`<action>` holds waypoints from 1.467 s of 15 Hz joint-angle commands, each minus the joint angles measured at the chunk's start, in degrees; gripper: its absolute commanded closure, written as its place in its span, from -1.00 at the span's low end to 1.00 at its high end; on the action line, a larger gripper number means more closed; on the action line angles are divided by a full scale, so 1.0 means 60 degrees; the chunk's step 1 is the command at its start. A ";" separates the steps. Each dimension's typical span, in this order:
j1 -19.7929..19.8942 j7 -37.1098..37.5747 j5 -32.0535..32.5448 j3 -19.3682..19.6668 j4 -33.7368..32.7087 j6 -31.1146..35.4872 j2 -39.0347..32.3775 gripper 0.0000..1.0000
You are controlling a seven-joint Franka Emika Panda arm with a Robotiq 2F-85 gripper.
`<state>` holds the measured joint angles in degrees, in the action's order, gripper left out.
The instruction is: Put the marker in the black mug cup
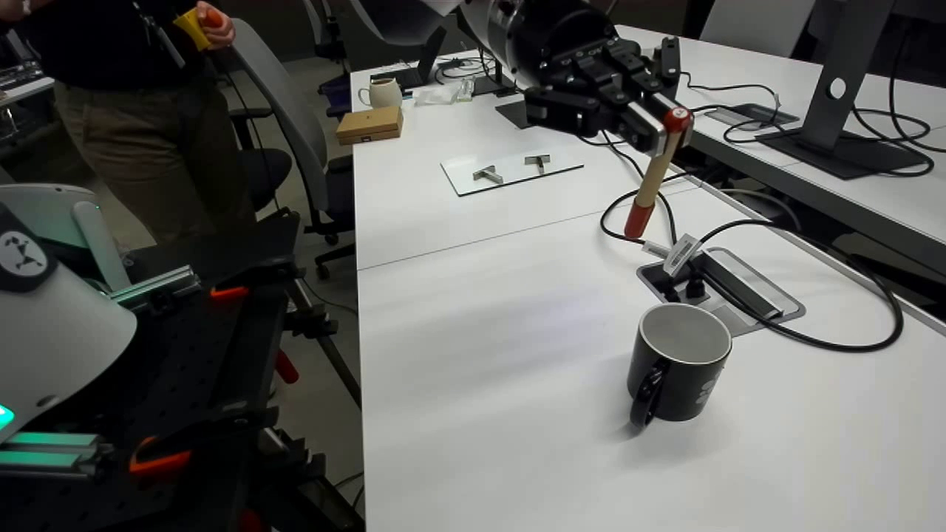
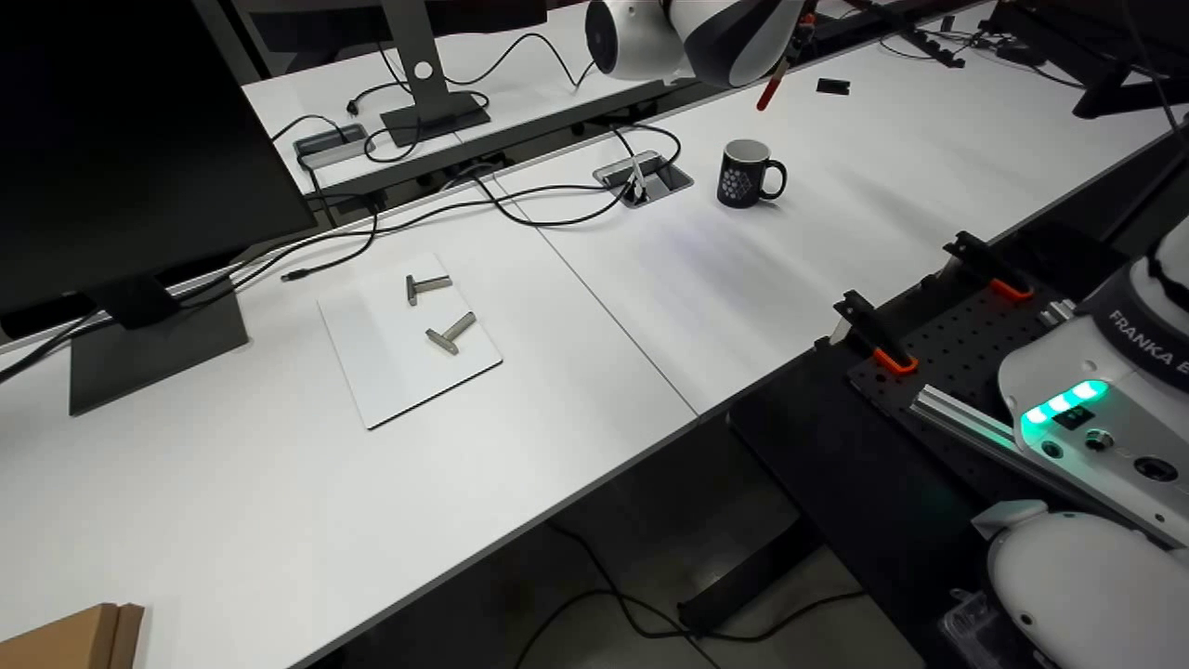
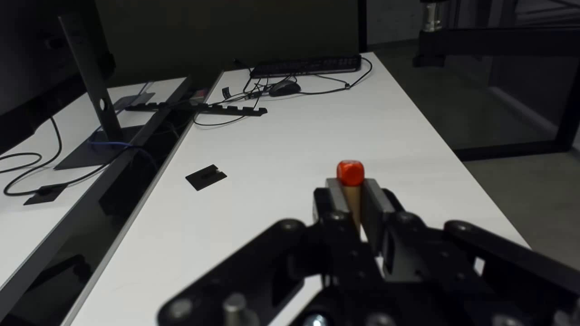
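The marker (image 1: 655,177) is a pale tan stick with red ends. My gripper (image 1: 663,131) is shut on it near its upper red end and holds it in the air, tilted, lower end down. The wrist view shows its red top (image 3: 350,172) between the gripper's fingertips (image 3: 354,192). In an exterior view the marker's red lower end (image 2: 768,95) is above and beyond the mug, apart from it. The black mug cup (image 1: 669,388) stands upright on the table, with a pale inside and a side handle. The mug (image 2: 737,181) is out of the wrist view.
A power box (image 1: 739,284) with black cables sits beside the mug. A thin white board (image 1: 458,177) carries two T-shaped metal pieces (image 2: 450,333). A flat black piece (image 3: 205,177) lies on the table in the wrist view. A monitor (image 2: 139,149) stands farther along.
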<state>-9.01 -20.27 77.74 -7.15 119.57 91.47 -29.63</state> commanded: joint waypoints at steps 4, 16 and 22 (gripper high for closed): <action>-0.0176 -0.0527 -0.0004 -0.0295 -0.1099 -0.1042 -0.0877 0.93; 0.0692 -0.1843 -0.0219 -0.0121 -0.2179 0.0668 -0.1755 0.93; 0.0871 -0.2194 -0.0317 -0.0061 -0.2548 0.0802 -0.2035 0.93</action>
<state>-4.16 -30.92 77.19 -7.84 106.92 95.62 -40.17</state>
